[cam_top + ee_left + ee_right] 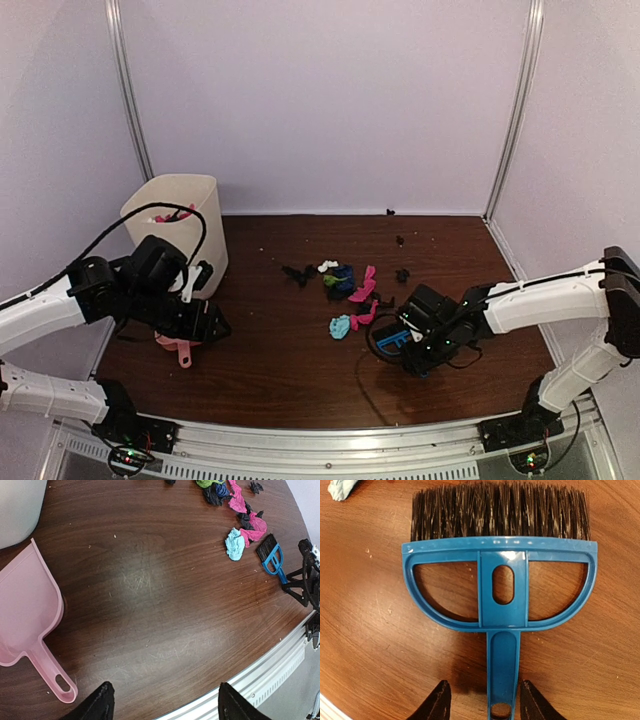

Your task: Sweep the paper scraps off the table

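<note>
Along the near edge runs a silver rail, and the brown desk spreads back from it. Over the near left part the left fingers hang apart, with only bare wood between them. A pink dustpan lies flat just beside them, its handle toward the rail and its mouth toward the far side. They do not touch it.

On the near right a blue brush lies flat on the wood, its black bristles pointing away from the arm. The right fingers stand apart, one on either side of its handle. Wood shows between one finger and the handle. The other sits so close that I cannot tell whether it touches.

Just past the bristles lie the scraps, a loose cluster at mid-desk. A light blue one is nearest, with pink ones beside and behind it. Further back a dark blue and a green piece sit together, a white bit just beyond them and black bits to their left. More black bits lie apart from the cluster: one to its right, one further back, and one at the foot of the back wall.

At the far left stands a white bin, with something pink showing at its rim.
</note>
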Robot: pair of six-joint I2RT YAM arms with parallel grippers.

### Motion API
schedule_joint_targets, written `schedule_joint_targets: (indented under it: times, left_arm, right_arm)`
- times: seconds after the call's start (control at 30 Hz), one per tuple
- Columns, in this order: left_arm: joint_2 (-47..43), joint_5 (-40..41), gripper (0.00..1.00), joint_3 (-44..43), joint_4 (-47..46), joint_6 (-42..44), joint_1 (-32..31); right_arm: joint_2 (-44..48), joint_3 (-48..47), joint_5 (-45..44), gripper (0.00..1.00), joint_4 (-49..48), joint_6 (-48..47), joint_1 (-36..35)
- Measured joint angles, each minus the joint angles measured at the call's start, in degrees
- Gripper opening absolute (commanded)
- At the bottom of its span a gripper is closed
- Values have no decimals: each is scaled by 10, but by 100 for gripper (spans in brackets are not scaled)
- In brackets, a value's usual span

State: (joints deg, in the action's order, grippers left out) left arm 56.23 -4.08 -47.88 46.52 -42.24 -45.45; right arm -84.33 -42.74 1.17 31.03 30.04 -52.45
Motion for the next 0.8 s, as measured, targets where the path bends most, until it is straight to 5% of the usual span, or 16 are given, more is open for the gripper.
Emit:
schedule_joint_targets:
  times: [0.33,0.8]
  left_arm:
    - [0,0,71,0,1,-5,-4]
    - [-2,0,71,0,3,-10,-4]
  right_arm:
    - [3,27,7,38,-37,2,0]
    - [18,56,14,5,-93,14,0]
